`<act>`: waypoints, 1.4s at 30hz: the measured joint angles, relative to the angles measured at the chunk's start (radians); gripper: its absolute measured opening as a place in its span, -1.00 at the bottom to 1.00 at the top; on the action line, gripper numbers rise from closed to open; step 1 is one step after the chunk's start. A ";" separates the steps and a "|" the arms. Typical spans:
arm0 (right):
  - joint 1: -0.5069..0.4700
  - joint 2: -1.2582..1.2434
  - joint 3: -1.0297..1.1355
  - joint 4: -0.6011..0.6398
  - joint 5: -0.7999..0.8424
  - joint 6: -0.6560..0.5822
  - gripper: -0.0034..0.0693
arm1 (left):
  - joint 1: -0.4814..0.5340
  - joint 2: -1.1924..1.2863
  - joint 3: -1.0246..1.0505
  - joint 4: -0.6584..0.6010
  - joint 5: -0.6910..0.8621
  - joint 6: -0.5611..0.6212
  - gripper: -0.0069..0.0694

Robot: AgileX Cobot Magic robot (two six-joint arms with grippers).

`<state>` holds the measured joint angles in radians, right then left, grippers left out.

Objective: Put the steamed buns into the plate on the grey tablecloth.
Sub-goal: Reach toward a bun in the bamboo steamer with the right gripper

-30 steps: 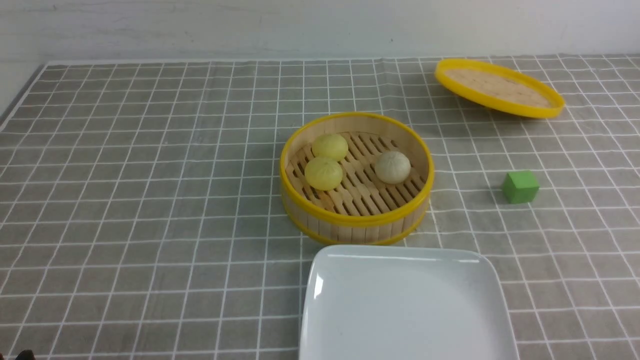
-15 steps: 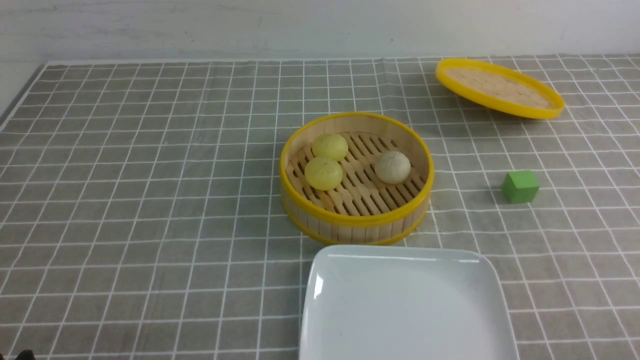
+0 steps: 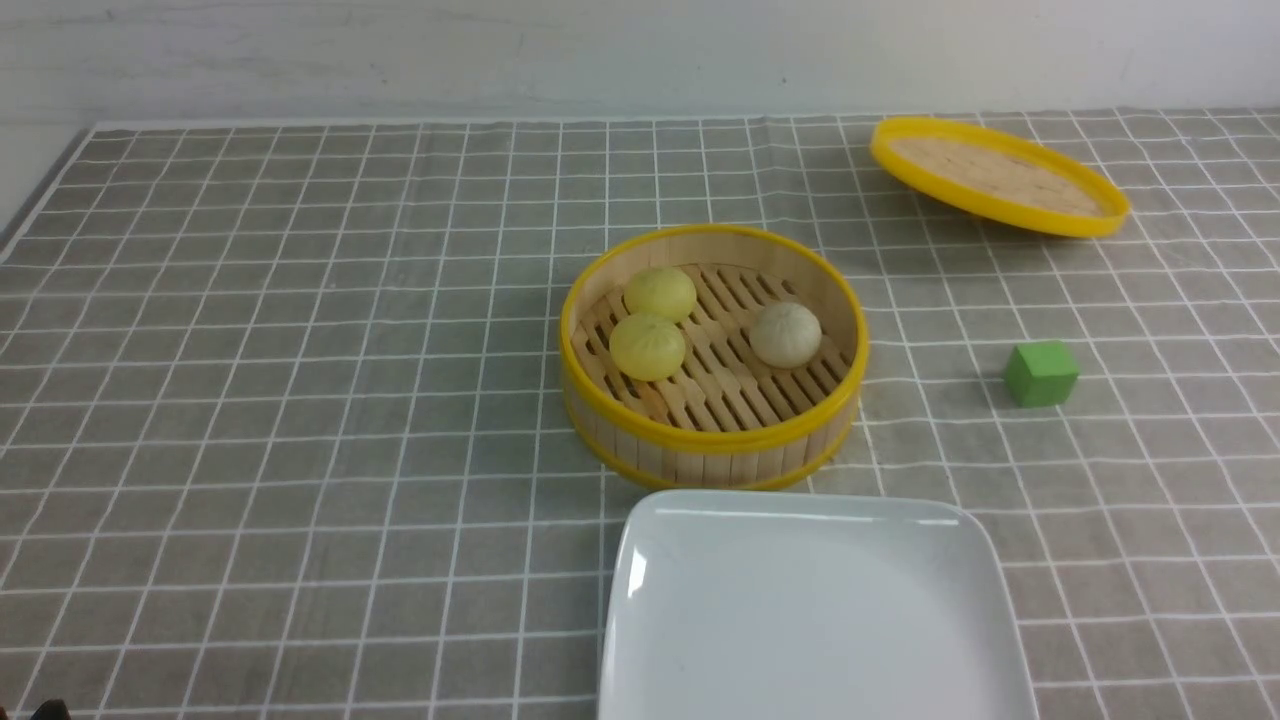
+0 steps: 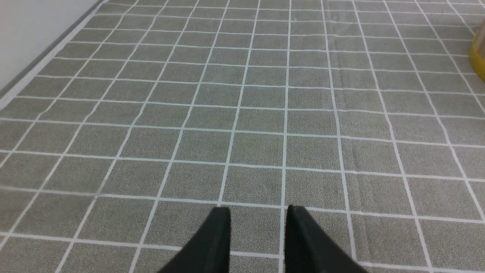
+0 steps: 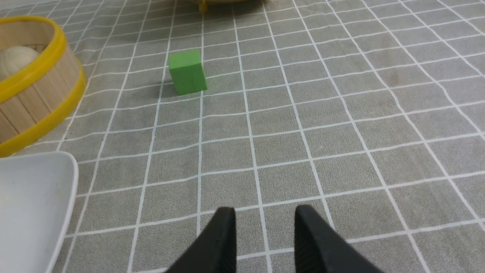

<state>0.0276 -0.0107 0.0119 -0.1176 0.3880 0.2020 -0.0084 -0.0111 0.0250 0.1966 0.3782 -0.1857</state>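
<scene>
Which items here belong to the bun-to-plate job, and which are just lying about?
Job: nearer yellow bun, farther yellow bun, beige bun, steamer basket holding them, white plate, grey tablecloth.
Lying about: green cube, steamer lid.

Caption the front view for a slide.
Three steamed buns sit in an open bamboo steamer just beyond a white plate on the grey tablecloth.
</scene>
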 joint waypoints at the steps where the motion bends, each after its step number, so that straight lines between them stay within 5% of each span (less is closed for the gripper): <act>1: 0.000 0.000 0.000 0.000 0.000 0.000 -0.25 | 0.000 0.000 0.000 0.000 0.000 0.000 -0.19; 5: 0.000 0.000 0.002 0.060 -0.020 0.047 -0.25 | 0.000 0.000 0.000 0.000 0.000 -0.001 -0.19; 7: 0.000 0.000 0.010 0.200 -0.061 0.150 -0.25 | 0.000 0.000 0.000 -0.034 -0.004 -0.042 -0.19; 14: 0.000 0.000 0.012 0.622 -0.143 0.416 -0.25 | 0.000 0.000 0.002 -0.468 -0.035 -0.420 -0.19; 17: 0.000 0.000 0.012 0.671 -0.151 0.433 -0.25 | 0.000 0.000 0.002 -0.592 -0.039 -0.551 -0.19; 23: 0.000 0.000 0.012 0.699 -0.168 0.379 -0.25 | 0.000 0.000 0.002 -0.652 -0.047 -0.618 -0.19; 30: 0.000 0.061 -0.138 0.699 -0.210 0.111 -0.30 | 0.000 0.000 -0.047 -0.703 -0.106 -0.542 -0.26; 35: 0.000 0.329 -0.379 0.661 -0.007 -0.166 -0.69 | 0.000 0.027 -0.264 -0.655 -0.133 -0.236 -0.61; 38: 0.000 0.560 -0.488 0.621 0.194 -0.245 -0.91 | 0.000 0.160 -0.340 -0.645 -0.008 -0.119 -0.79; 42: 0.000 0.824 -0.582 0.626 0.369 -0.299 -0.94 | 0.000 0.386 -0.413 -0.653 0.276 -0.085 -0.81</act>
<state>0.0276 0.8130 -0.5698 0.5086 0.7566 -0.0975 -0.0084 0.3749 -0.3881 -0.4563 0.6547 -0.2712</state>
